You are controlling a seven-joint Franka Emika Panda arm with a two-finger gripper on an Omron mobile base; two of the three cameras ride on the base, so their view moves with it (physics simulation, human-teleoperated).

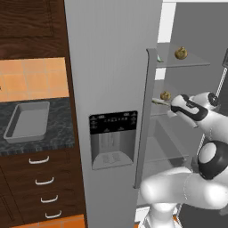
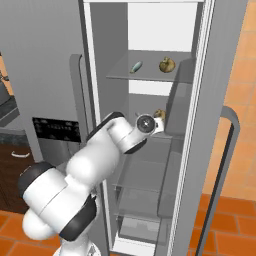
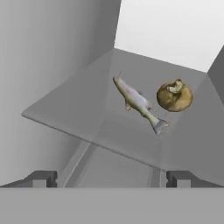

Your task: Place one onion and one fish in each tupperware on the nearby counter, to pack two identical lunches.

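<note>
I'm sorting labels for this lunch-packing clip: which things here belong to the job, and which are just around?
Job:
- fish
- onion
- upper-shelf onion
- upper-shelf fish
- tupperware
- counter
- hand, open

Around:
- fridge door
- drawers

- Arm (image 1: 187,189): glossy white shell — fat, rounded segments, smooth as moulded plastic, no cables or screws to be seen.
- Joints: dark, near-black bands and caps between the white segments; in the left base view one round black cap sits on a bulbous elbow, in the right base view a broad black ring wraps the lowest big segment.
- Wrist: slimmer white link with a black stripe along it — its end shows a small round dark disc with a pale ring.
- Tool (image 3: 111,178): two small dark grey, blocky finger tips, set wide apart.
</note>
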